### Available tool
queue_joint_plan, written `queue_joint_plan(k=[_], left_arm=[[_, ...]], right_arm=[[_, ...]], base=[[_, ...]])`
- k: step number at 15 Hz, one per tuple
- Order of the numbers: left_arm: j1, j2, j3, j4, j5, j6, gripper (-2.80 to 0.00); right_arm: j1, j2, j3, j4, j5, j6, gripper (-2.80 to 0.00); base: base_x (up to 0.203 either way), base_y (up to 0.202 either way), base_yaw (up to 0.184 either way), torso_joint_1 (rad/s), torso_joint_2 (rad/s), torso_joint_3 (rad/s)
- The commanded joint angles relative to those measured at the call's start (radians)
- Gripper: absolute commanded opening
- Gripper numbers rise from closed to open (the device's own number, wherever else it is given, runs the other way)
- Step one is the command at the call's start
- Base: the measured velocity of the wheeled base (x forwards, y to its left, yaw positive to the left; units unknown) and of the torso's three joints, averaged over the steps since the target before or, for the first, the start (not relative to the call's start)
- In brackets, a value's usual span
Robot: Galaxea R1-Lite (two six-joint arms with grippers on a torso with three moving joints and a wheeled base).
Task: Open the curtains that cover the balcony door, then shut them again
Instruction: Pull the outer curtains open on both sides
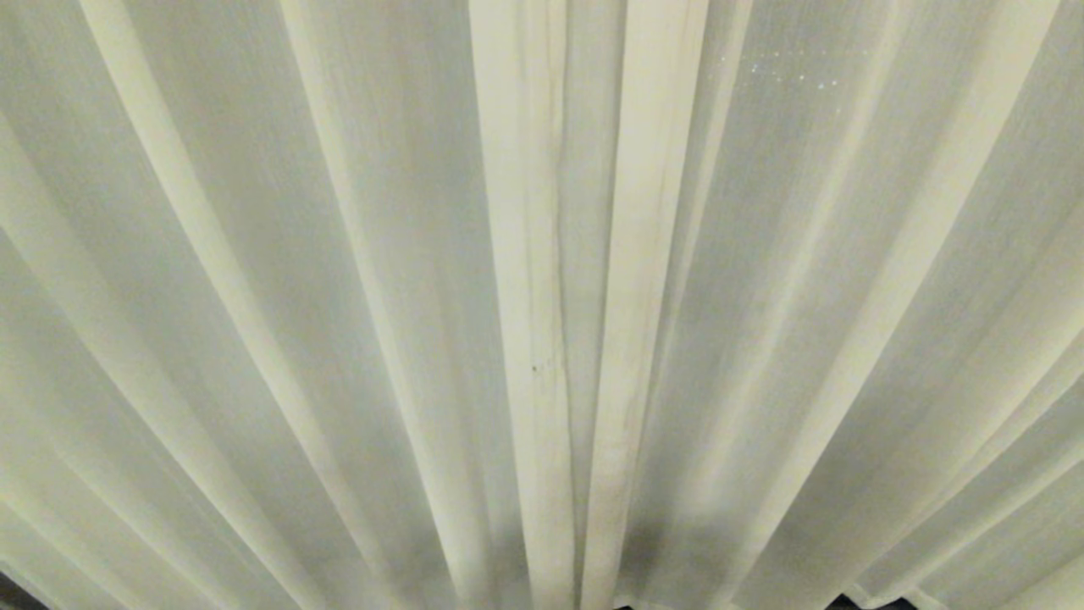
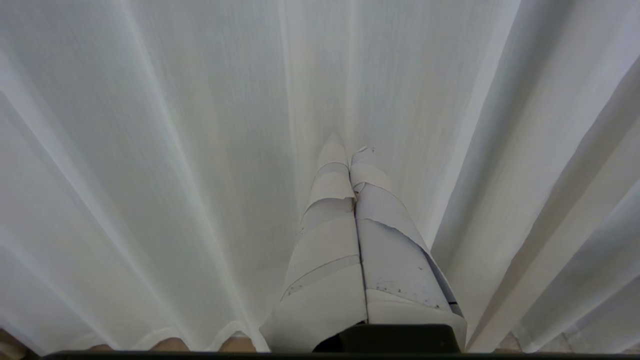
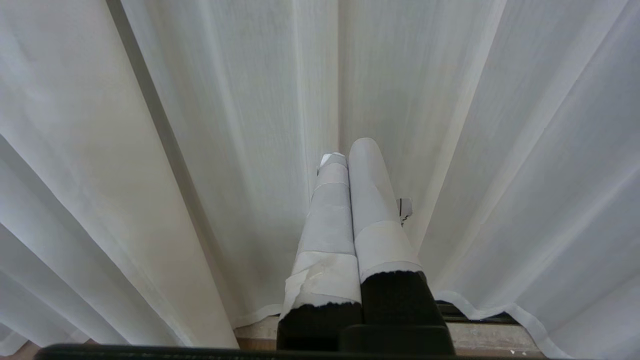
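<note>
Both grippers closed, holding nothing: left gripper [image 2: 349,152] and right gripper [image 3: 350,150], taped fingers pressed together, pointed at the curtains [image 1: 542,305] just ahead, contact not confirmable. Curtains fully drawn, thin off-white sheer, pleats filling head view edge to edge; centre overlap [image 1: 584,339] straight ahead. Hem [image 3: 480,307] hanging just above floor [image 3: 260,327]. Balcony door hidden behind fabric, not visible.

Risks, judged: closed fingers poking sheer instead of pinching, likely slip; snagging thin weave on loose tape edge [image 3: 404,207]; grabbing one layer only, panel half-opened; pulling too low, fabric bunching rather than sliding.

No brands, labels or readable writing anywhere.
</note>
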Motion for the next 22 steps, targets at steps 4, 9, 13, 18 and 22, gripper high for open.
queue_joint_plan(k=[4, 9, 13, 18, 22], left_arm=[[0.0, -0.003, 0.0, 0.001, 0.001, 0.0, -2.8], [0.0, -0.003, 0.0, 0.0, 0.001, 0.0, -2.8], [0.0, -0.003, 0.0, -0.001, 0.001, 0.0, -2.8], [0.0, -0.003, 0.0, -0.001, 0.001, 0.0, -2.8], [0.0, -0.003, 0.0, -0.001, 0.001, 0.0, -2.8]], right_arm=[[0.0, 0.002, 0.0, 0.0, 0.0, 0.0, -2.8], [0.0, 0.001, 0.0, 0.0, 0.0, 0.0, -2.8], [0.0, 0.001, 0.0, 0.0, 0.0, 0.0, -2.8], [0.0, 0.0, 0.0, 0.0, -0.002, 0.0, -2.8], [0.0, 0.002, 0.0, 0.0, 0.0, 0.0, -2.8]], base=[[0.0, 0.0, 0.0, 0.0, 0.0, 0.0], [0.0, 0.0, 0.0, 0.0, 0.0, 0.0], [0.0, 0.0, 0.0, 0.0, 0.0, 0.0], [0.0, 0.0, 0.0, 0.0, 0.0, 0.0], [0.0, 0.0, 0.0, 0.0, 0.0, 0.0]])
